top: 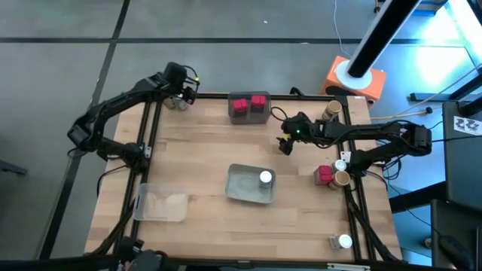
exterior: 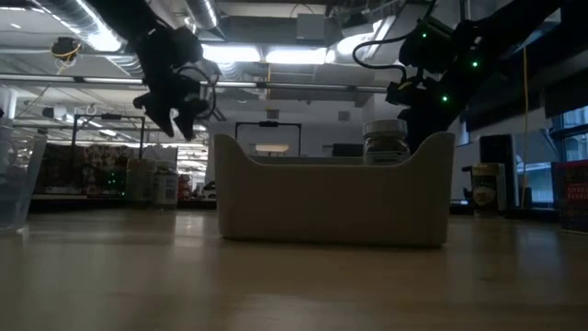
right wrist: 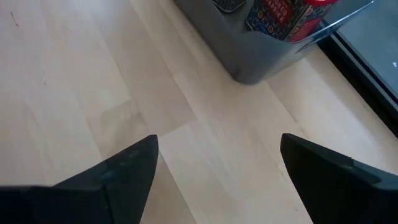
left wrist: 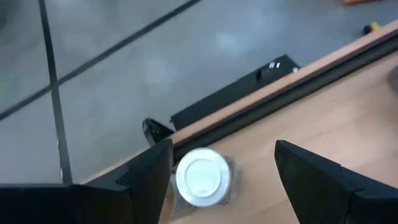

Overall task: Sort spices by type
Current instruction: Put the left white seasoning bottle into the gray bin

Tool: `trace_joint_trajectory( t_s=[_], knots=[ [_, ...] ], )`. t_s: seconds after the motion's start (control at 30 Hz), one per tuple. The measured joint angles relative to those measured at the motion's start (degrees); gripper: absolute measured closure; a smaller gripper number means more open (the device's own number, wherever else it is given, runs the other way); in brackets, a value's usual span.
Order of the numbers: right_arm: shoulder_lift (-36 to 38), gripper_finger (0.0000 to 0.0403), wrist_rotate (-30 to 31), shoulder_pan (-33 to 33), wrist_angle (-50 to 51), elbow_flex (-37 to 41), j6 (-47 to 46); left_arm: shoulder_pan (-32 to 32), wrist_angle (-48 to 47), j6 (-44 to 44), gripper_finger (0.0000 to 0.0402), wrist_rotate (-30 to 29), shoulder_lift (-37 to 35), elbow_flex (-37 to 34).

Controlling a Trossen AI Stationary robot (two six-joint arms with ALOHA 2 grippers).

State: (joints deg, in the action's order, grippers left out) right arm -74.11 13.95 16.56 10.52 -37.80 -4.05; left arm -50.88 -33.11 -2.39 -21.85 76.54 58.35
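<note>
My left gripper hangs open over the table's far left corner. In the left wrist view its fingers stand on either side of a round white-topped jar, which is upright on the wood below, close to one finger. My right gripper is open over bare wood, right of the far tray that holds two red blocky jars. A grey tray at mid-table holds one white-topped jar. In the low view both grippers hang above the table.
A clear tray sits near the left near side. Along the right edge stand a tan-topped jar, a red jar beside another tan-topped jar, and a white-topped jar at the near right corner. The table's frame rail runs just past the left gripper.
</note>
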Motion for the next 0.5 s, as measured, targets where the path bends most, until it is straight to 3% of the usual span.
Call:
trace_joint_trajectory(
  t_s=[0.5],
  knots=[
    [0.0,0.0065,0.0,0.0,-0.2,0.0,-0.4,-3.3,-0.7,0.6,0.0135,-0.3,9.8,0.0]
  ],
)
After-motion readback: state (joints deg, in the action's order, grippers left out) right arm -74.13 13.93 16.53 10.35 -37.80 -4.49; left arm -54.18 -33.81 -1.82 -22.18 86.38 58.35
